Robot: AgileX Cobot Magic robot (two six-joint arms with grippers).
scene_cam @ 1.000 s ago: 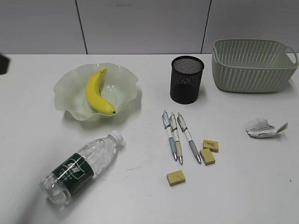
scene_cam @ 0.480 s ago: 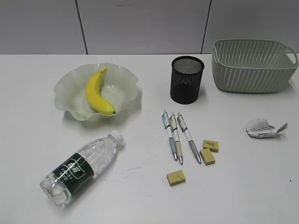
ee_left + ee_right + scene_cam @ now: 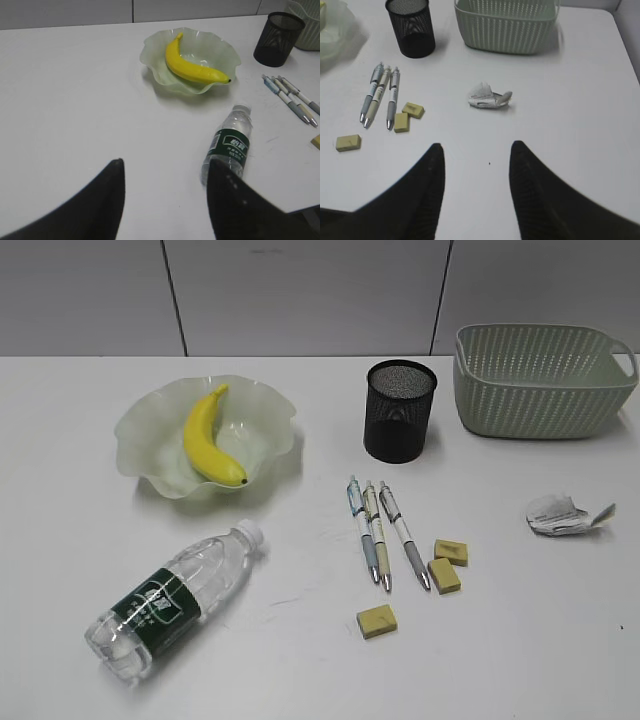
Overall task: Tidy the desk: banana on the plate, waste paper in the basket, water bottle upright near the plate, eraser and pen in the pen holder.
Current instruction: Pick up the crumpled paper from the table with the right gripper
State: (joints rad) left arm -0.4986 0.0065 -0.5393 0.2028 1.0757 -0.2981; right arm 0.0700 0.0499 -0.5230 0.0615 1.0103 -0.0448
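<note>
The yellow banana [image 3: 211, 438] lies in the pale green plate [image 3: 135, 430]. In front of it the water bottle [image 3: 175, 598] lies on its side, cap toward the plate. Three pens [image 3: 383, 532] and three yellow erasers [image 3: 377, 620] lie loose in front of the black mesh pen holder [image 3: 400, 410]. The waste paper [image 3: 560, 514] sits on the desk [image 3: 300, 660] before the green basket [image 3: 540, 380]. My left gripper [image 3: 166, 162] hangs open over bare desk left of the bottle [image 3: 231, 145]. My right gripper [image 3: 477, 145] is open, short of the paper [image 3: 489, 96].
A grey panelled wall [image 3: 300, 290] runs behind the desk. Neither arm shows in the exterior view. The desk's right edge [image 3: 627, 50] lies just past the basket [image 3: 505, 27].
A dark part of the left arm at the exterior view's left edge has gone out of sight. Nothing on the desk has moved.
</note>
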